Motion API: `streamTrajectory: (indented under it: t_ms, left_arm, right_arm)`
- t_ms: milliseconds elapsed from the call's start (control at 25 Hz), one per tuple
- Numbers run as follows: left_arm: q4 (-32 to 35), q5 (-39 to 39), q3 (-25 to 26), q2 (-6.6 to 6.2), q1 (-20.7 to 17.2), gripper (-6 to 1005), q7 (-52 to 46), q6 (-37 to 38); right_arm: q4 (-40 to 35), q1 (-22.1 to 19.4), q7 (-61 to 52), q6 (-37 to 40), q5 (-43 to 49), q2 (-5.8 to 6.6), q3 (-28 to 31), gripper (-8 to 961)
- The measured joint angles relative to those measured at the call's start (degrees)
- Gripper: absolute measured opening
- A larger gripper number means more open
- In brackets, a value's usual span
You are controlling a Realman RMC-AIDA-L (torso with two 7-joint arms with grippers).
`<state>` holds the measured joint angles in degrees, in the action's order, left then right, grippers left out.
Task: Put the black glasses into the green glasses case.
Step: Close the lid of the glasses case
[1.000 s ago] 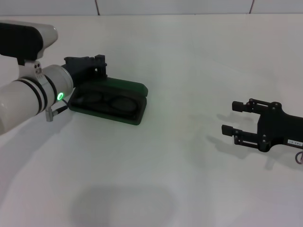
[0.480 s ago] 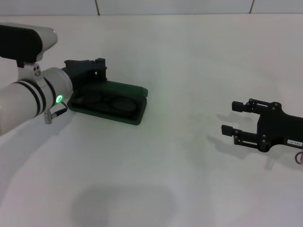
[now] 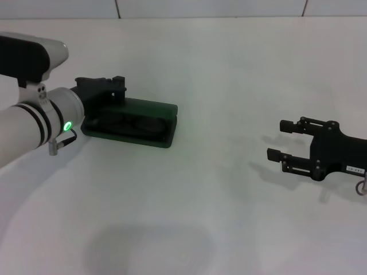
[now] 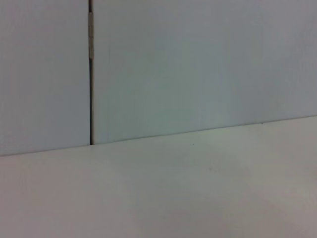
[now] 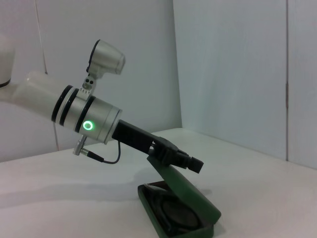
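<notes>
1. Left gripper (image 3: 114, 86) at 10 o'clock, pressing on lid of green glasses case (image 3: 143, 134); fingers: can't tell.
2. Black glasses (image 5: 176, 216) already lying inside case, lid half down.
3. Probably light, fragile frames w/ thin temples; rigid shell. Push lid's outer edge, gently.
4. Right gripper (image 3: 281, 141) at 4 o'clock, parked, spread, empty.

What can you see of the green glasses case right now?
The green glasses case is a dark green hard case with rounded corners, lying flat on the white table toward the robot's left. Its hinged lid is partly lowered, slanting over the base. Inside, on dark lining, lie the black glasses, lenses visible. The left gripper rests against the lid's raised edge; nothing else touches the case.
</notes>
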<state>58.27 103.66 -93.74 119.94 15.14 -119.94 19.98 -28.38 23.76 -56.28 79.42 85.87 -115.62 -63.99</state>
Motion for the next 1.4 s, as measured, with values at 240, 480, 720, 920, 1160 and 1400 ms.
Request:
streamTrajectory:
  t_ms: [240,480,720,920,1160,1400]
  left_arm:
    - [0.0,-0.08,-0.2,0.02,-0.12,6,0.15,-0.04]
    - [-0.35,-0.08,-0.3,0.03,-0.17,6,0.29,-0.09]
    - [-1.08,-0.05,-0.27,0.03,-0.3,6,0.12,-0.12]
    - [-1.32,-0.02,0.03,0.02,-0.62,6,0.18,-0.13]
    - [-1.49,-0.34,0.01,0.03,-0.7,7,0.24,-0.15]
    - [-2.22,-0.93,0.16,0.0,-0.71,7,0.31,-0.22]
  right_arm:
    - [0.11,0.13,0.0,0.0,0.0,0.04,0.0,676]
    - [0.16,0.14,0.15,0.0,0.0,-0.02,0.0,676]
    - [-0.2,0.15,-0.07,0.03,0.0,-0.04,0.0,676]
    - [-0.26,0.15,-0.08,0.08,0.0,-0.04,0.0,676]
    - [-0.34,0.15,-0.15,0.44,-0.52,-0.04,0.0,676]
    - [-0.36,0.15,-0.15,0.47,-0.59,-0.04,0.0,676]
